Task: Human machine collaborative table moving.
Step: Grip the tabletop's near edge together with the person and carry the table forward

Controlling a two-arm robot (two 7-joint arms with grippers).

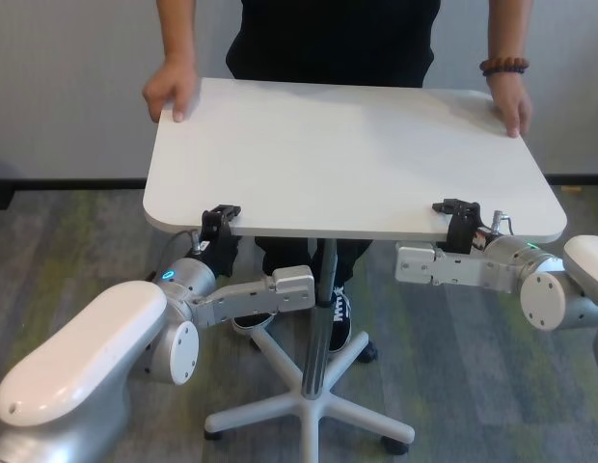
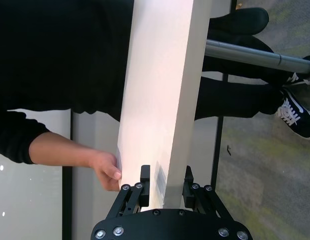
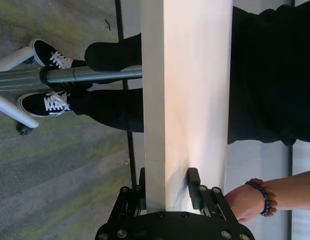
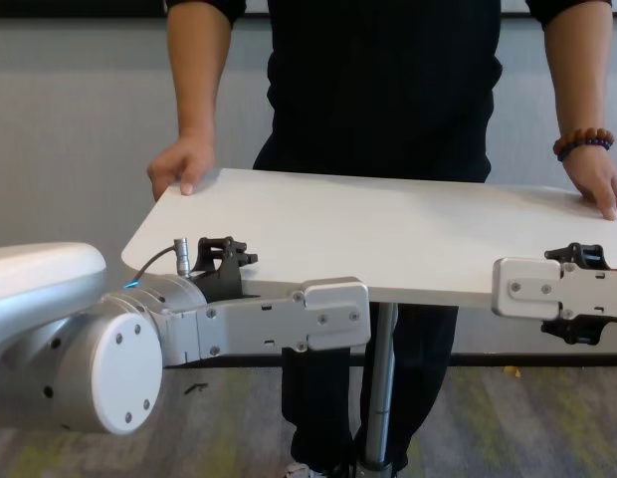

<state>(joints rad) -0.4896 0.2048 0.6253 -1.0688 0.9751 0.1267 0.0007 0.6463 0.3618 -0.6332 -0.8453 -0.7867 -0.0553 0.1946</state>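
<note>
The white table (image 1: 357, 154) stands on a silver centre pole (image 1: 323, 309). My left gripper (image 1: 220, 224) is shut on the table's near edge at its left part, one finger above and one below. My right gripper (image 1: 457, 220) is shut on the near edge at its right part. The left wrist view shows the left gripper (image 2: 166, 177) clamping the table edge (image 2: 160, 100). The right wrist view shows the same for the right gripper (image 3: 168, 182). The human (image 1: 333, 39) in black stands at the far side, a hand (image 1: 172, 92) on each far corner, with a bead bracelet (image 1: 503, 66).
The pole ends in a white star base on castors (image 1: 309, 405) on grey-green carpet. The human's black shoes (image 1: 339, 323) stand close behind the pole. A light wall runs close behind the human. My arm housings (image 4: 259, 324) sit low under the near edge.
</note>
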